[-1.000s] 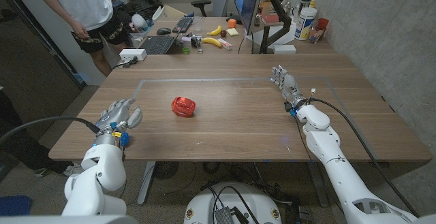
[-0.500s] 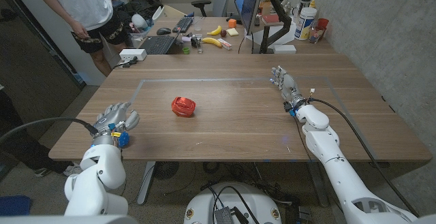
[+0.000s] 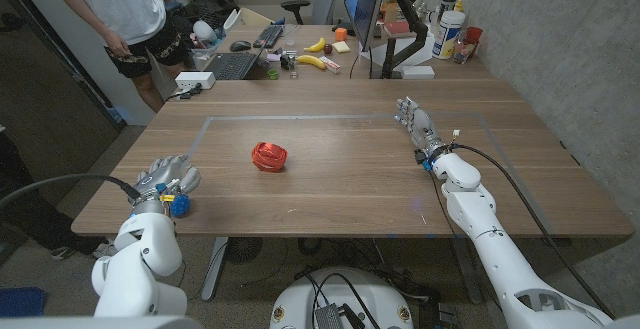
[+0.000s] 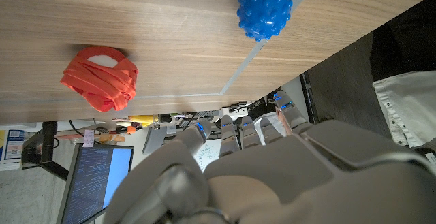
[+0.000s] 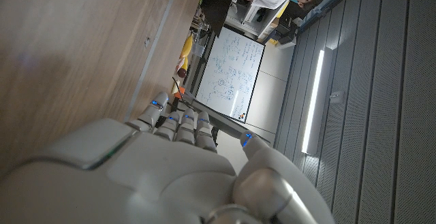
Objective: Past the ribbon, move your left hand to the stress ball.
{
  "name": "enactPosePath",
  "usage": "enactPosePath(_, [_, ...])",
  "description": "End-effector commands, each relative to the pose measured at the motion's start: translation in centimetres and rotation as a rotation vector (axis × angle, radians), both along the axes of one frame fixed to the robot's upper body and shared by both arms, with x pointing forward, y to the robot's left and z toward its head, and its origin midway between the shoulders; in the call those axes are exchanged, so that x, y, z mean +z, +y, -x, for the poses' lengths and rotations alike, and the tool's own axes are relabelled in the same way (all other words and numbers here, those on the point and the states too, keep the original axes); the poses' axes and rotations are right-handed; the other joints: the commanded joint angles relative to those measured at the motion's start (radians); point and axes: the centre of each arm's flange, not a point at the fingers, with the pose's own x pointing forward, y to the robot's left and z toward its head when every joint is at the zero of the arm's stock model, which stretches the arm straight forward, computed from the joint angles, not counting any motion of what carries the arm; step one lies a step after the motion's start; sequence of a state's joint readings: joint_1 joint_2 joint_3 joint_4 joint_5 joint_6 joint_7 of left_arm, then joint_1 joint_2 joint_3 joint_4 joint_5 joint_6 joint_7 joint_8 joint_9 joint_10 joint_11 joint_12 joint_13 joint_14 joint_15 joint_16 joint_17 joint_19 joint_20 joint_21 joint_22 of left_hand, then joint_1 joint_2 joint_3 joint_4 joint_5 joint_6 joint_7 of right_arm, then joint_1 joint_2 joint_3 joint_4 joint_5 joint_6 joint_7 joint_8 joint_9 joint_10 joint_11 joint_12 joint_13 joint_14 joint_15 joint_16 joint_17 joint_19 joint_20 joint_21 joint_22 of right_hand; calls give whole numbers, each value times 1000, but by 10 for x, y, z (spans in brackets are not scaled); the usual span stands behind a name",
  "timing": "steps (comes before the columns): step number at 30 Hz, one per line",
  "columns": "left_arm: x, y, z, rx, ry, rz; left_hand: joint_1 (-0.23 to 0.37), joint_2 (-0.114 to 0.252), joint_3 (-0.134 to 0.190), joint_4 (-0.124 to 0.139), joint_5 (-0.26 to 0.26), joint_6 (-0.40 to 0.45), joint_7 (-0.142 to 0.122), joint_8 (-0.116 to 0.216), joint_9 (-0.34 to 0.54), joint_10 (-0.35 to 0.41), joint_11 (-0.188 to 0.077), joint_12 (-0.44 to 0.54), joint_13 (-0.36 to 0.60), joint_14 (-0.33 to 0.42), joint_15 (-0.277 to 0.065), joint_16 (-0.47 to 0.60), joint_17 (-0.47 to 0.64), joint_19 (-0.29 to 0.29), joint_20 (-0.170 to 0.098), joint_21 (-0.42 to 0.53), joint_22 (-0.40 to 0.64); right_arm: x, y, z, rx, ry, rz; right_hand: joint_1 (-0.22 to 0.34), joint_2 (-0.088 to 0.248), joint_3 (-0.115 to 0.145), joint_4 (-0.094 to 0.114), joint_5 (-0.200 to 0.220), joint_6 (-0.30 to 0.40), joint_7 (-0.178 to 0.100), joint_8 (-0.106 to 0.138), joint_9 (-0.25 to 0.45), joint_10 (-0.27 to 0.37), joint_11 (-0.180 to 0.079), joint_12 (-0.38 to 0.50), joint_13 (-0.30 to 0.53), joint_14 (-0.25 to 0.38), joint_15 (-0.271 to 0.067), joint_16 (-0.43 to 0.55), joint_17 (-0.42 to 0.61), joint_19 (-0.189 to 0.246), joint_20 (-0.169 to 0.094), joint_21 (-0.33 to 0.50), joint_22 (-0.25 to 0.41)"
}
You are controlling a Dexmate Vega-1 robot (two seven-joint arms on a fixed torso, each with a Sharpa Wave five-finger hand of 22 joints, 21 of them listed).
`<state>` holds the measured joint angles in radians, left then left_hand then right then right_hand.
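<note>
progress: early, our reach is not yet made | left hand [image 3: 168,179] at table's 8 o'clock, fingers apart, holding nothing | ribbon [image 3: 268,156] near centre | stress ball [image 4: 265,9] nearer than the ribbon in wrist view, untouched | right hand [image 3: 417,124] at 2 o'clock, fingers straight, empty

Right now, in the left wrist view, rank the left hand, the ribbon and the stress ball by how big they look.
1. left hand: by far the largest, though it sits right at the camera, so that is nearness.
2. ribbon: a red coil.
3. stress ball: blue and knobbly, somewhat smaller than the ribbon, and cut off by the picture's edge.
</note>
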<state>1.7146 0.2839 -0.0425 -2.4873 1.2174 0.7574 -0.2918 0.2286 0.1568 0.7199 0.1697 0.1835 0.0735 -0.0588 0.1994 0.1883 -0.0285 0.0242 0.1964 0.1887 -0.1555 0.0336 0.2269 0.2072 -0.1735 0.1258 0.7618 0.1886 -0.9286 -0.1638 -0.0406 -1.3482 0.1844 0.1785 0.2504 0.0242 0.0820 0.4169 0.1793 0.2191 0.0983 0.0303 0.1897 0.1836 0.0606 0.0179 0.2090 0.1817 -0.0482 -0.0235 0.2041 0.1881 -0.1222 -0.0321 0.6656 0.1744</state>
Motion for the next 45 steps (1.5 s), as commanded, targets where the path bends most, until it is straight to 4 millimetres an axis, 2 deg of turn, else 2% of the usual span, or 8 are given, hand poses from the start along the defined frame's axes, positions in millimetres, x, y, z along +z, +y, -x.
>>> enactPosePath(1, [-3, 5, 1, 19, 36, 13, 12, 44, 4, 1, -5, 4, 5, -2, 4, 3, 13, 2, 2, -8, 7, 10, 5, -151, 11, -7, 2, -1, 1, 1, -7, 4, 9, -6, 103, -3, -1, 3, 6, -1, 2, 4, 5, -3, 0, 3, -2, -8, 1, 5, 4, -63, -2, 6])
enactPosePath(8, [-5, 8, 2, 32, 50, 29, 14, 44, 5, 3, -5, 4, 6, -2, 4, 11, 17, 4, 2, -5, 10, 15, 6, -150, 25, -8, 2, -1, 2, 1, -8, 4, 13, -6, 103, -3, -1, 3, 6, -1, 2, 4, 5, -1, 0, 3, -2, -8, 1, 5, 4, -63, -4, 6])
enactPosePath(35, [-14, 29, 4, 94, 99, 80, 21, 44, 9, 6, -6, 16, 17, 1, 5, 38, 39, 12, 4, 9, 29, 29, 9, -120, 50, 1, 2, 1, 14, -1, -10, 8, 27, -6, 103, -4, -1, 4, 5, -2, 2, 4, 4, -3, 0, 3, -2, -8, 1, 5, 6, -63, -8, 6])
enactPosePath(45, [-16, 36, 4, 111, 94, 86, 22, 45, 10, 7, -6, 16, 18, 0, 5, 40, 43, 12, 4, 11, 35, 32, 10, -116, 52, 1, 1, 2, 18, -4, -3, 5, 30, -6, 103, -4, -1, 4, 5, -1, 2, 4, 4, -2, 0, 3, -2, -8, 1, 5, 7, -64, -10, 6])
